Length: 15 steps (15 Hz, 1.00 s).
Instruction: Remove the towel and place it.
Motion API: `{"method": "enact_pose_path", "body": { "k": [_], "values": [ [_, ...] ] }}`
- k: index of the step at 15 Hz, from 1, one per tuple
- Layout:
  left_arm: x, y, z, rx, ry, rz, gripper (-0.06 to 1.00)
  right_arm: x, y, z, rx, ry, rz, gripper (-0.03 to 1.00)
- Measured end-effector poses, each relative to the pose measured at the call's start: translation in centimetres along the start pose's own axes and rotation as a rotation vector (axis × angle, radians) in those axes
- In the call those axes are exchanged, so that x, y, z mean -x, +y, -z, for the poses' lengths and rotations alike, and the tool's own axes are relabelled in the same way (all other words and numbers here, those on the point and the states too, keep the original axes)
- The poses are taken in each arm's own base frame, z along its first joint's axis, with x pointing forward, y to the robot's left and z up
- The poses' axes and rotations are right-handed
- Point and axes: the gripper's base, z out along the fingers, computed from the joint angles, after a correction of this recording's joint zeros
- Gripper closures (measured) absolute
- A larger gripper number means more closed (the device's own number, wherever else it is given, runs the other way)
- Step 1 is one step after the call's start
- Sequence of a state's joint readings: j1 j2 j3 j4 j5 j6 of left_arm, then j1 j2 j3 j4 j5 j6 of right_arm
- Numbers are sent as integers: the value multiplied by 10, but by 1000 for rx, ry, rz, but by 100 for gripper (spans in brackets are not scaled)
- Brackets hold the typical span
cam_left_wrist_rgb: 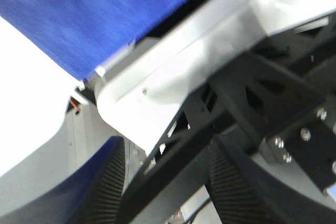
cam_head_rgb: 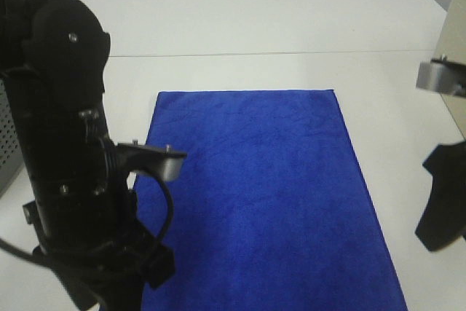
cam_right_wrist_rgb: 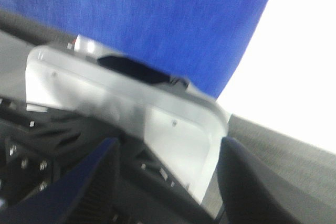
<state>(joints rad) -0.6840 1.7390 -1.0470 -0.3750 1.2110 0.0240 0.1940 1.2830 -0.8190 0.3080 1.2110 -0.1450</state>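
Blue towel (cam_head_rgb: 262,194) laid flat on a white surface (cam_head_rgb: 255,20)
The plush rectangle lies smooth with straight edges, and bare matte surface shows beyond its far and side edges. The left hand (cam_left_wrist_rgb: 168,148) hangs by its near left edge and the right hand (cam_right_wrist_rgb: 170,148) is off its right edge (both have ribbed fingers parted, grasping nothing).

Counted one blue towel (cam_head_rgb: 255,194), one white table (cam_head_rgb: 218,12), one grey perforated basket (cam_head_rgb: 6,140). Two black arms stood there: left arm (cam_head_rgb: 65,143), right arm (cam_head_rgb: 440,202).

Robotics lab: white worktable (cam_head_rgb: 240,12), black left arm (cam_head_rgb: 58,151) and right arm (cam_head_rgb: 443,202).
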Motion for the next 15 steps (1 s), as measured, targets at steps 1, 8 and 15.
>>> {"method": "enact_pose_path", "body": {
  "k": [1, 8, 15],
  "values": [
    [7, 8, 12, 7, -43, 17, 48, 13, 1, 13, -22, -42, 8, 40],
    [41, 101, 120, -1, -483, 249, 47, 137, -24, 73, 23, -251, -17, 40],
    [76, 146, 122, 64, -712, 236, 32, 230, -65, 54, 148, -310, 19, 40]
  ]
}}
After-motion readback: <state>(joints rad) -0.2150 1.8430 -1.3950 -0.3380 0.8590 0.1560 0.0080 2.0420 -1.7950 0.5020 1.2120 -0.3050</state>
